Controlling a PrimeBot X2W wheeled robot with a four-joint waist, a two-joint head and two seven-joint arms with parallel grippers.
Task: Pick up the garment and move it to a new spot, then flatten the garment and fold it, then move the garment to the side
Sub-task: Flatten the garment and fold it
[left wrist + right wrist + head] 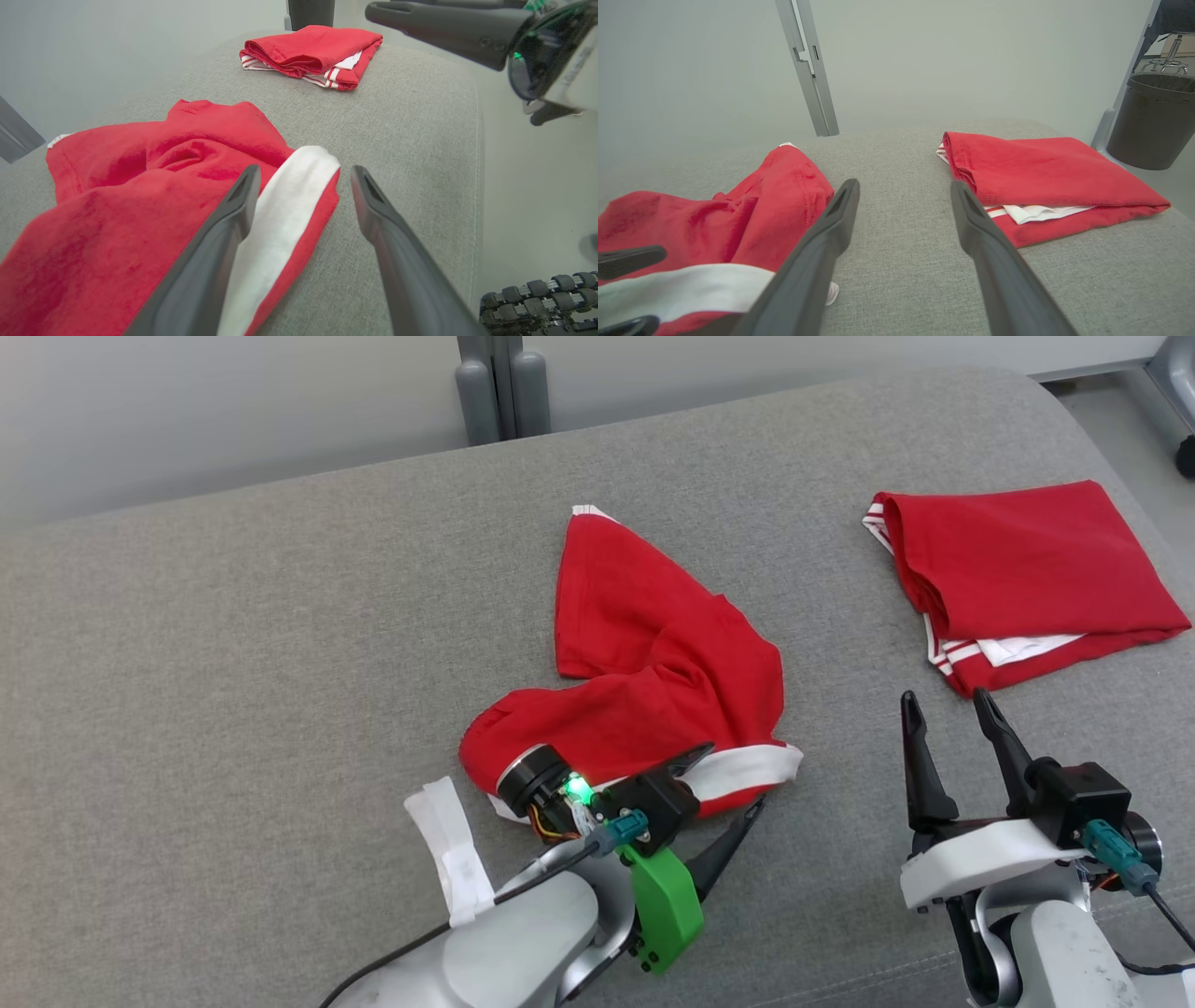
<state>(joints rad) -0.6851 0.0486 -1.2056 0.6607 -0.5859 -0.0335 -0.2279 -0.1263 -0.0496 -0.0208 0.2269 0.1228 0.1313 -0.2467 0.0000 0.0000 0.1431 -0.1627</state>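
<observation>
The left end effector (724,784) has its two fingers spread apart over the near edge of the crumpled red garment (653,691). In the left wrist view one finger lies over the red cloth just beside the white band (280,219) and the other over bare grey counter (411,140), so the band's end sits between them; whether either finger touches the cloth cannot be told. The right end effector (945,700) stands off to the side, well apart from the left one, its fingers also apart with nothing between them, over bare counter. From it, the crumpled garment lies to the left, and a second red garment, folded (1027,569), with white stripes showing at its edge, lies just ahead and to the right. Beyond that folded garment, off the counter's far right end, stands a dark bin (1153,121); its contents cannot be seen from this angle.
</observation>
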